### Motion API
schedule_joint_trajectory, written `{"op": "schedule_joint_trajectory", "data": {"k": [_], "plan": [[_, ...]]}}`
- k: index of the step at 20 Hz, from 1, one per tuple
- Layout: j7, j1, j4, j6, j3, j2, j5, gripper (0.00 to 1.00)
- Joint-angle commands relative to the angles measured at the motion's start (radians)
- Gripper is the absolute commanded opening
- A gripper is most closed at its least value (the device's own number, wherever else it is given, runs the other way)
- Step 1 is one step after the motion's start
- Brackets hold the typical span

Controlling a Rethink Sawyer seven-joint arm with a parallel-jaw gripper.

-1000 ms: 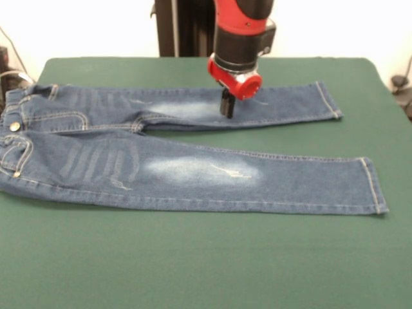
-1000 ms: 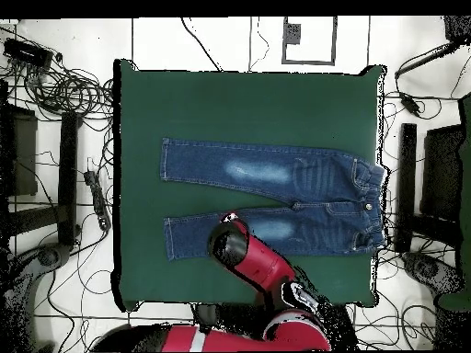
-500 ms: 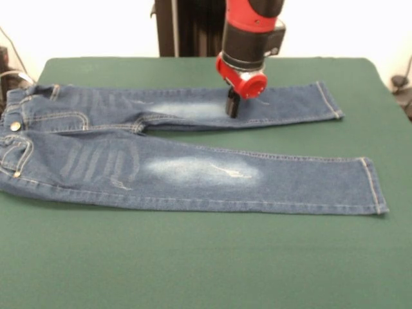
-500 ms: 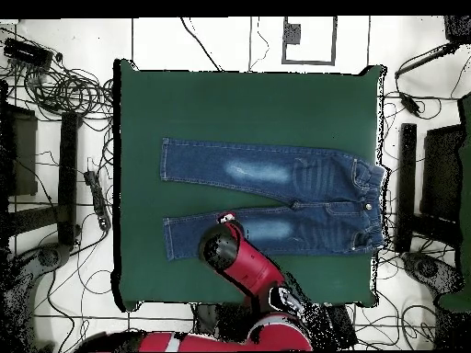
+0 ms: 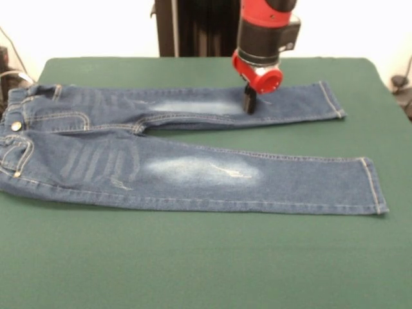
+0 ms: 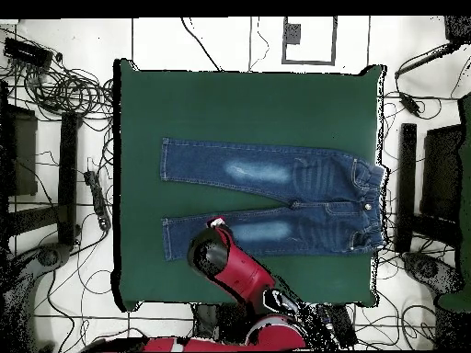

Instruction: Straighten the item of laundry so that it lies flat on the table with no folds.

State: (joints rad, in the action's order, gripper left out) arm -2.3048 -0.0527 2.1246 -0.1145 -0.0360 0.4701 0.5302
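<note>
Sliding along the far trouser leg toward its cuff, the hand [image 5: 249,103] now stands closer to the hem than it did a second ago, and the cloth has gone with it: the cuff end sits a touch further out and the leg looks drawn straighter. That reads as a dragging stroke, pulling slack out of the denim, and it seems to be working.

Its dark fingertips are pressed together on the fabric, though whether they pinch any of the jeans [image 5: 193,170], and how much cloth might lie between them, cannot be made out. Above it, the red wrist collar and black forearm rise almost upright, leaning slightly. From overhead the arm [image 6: 230,271] reaches diagonally from the base onto the nearer leg.

Both legs lie spread and apart on the green table [image 5: 206,264], waistband at one end, cuffs at the other, nearly flat already. Little remains beyond minor ripples near the crotch.
</note>
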Motion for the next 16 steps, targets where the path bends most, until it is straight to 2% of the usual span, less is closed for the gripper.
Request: {"op": "schedule_joint_trajectory", "data": {"k": [1,12,16], "plan": [[-0.269,0.009,0.073,-0.008,0.181,-0.010,-0.002,0.00],[-0.292,0.041,0.102,-0.001,0.172,0.018,0.043,0.00],[-0.263,0.043,0.092,0.001,0.147,0.010,0.036,0.00]]}}
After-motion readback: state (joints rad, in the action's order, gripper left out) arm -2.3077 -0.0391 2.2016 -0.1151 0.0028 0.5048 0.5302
